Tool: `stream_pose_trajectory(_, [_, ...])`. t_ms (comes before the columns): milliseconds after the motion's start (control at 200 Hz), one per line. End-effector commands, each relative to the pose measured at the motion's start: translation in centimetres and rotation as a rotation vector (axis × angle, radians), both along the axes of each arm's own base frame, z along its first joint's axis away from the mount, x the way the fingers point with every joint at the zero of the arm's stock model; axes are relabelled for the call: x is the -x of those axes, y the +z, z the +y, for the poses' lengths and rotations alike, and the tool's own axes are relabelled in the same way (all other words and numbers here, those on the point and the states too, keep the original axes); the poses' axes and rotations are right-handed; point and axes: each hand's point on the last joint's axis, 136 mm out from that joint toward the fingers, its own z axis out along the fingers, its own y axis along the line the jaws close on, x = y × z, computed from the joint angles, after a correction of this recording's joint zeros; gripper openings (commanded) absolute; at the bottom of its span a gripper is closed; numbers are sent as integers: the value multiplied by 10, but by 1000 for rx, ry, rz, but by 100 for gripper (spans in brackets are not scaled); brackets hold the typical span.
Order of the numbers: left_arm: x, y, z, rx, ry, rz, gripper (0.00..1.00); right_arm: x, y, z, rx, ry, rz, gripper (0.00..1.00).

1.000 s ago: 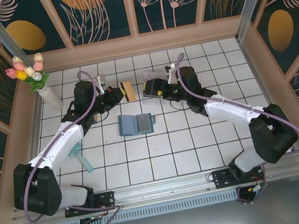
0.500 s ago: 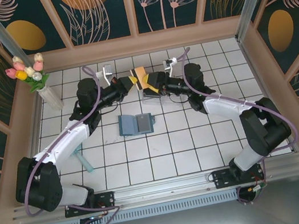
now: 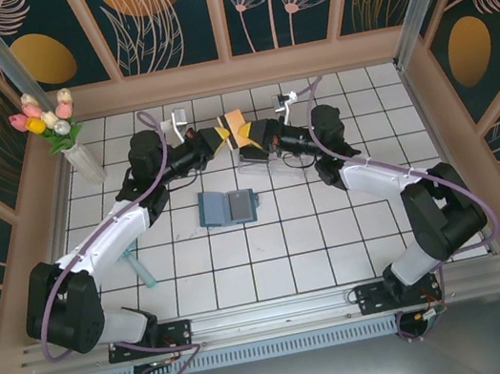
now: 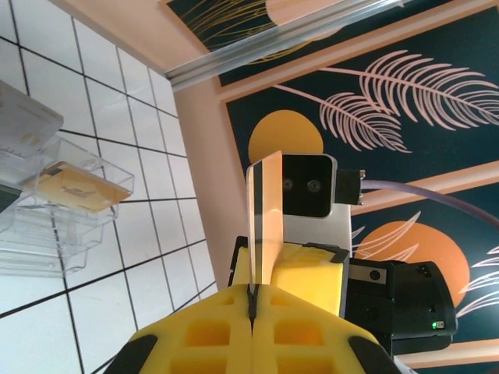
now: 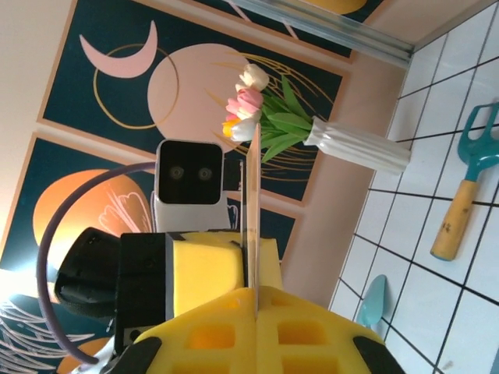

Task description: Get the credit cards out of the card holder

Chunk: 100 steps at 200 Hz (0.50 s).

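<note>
A thin yellowish credit card [image 3: 237,121] hangs in the air over the back of the table, pinched from both sides. My left gripper [image 3: 221,137] is shut on its left edge and my right gripper [image 3: 250,134] is shut on its right edge. In the left wrist view the card [image 4: 265,226] stands edge-on out of my shut left gripper [image 4: 253,300]. In the right wrist view the card [image 5: 253,210] rises the same way from my shut right gripper [image 5: 256,300]. The teal card holder [image 3: 227,207] lies open and flat on the tiles in front of both grippers.
A clear plastic compartment box [image 3: 252,158] stands just under my right gripper, with a gold card [image 4: 74,187] in one tray. A white vase of tulips [image 3: 80,157] is at the back left. A teal hand tool [image 3: 138,265] lies by the left arm.
Both arms rose and met at the back centre with the card between them. The right gripper went from open to shut on the card. The left stayed shut on it.
</note>
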Motion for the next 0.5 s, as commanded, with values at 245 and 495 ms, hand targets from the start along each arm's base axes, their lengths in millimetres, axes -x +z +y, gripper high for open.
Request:
stream_pose_trajectory(245, [-17, -41, 37, -254, 156, 74, 76, -21, -12, -39, 334, -169, -223, 0])
stream_pose_trajectory(495, [-16, -94, 77, -413, 258, 141, 98, -44, -12, -91, 756, -351, -563, 0])
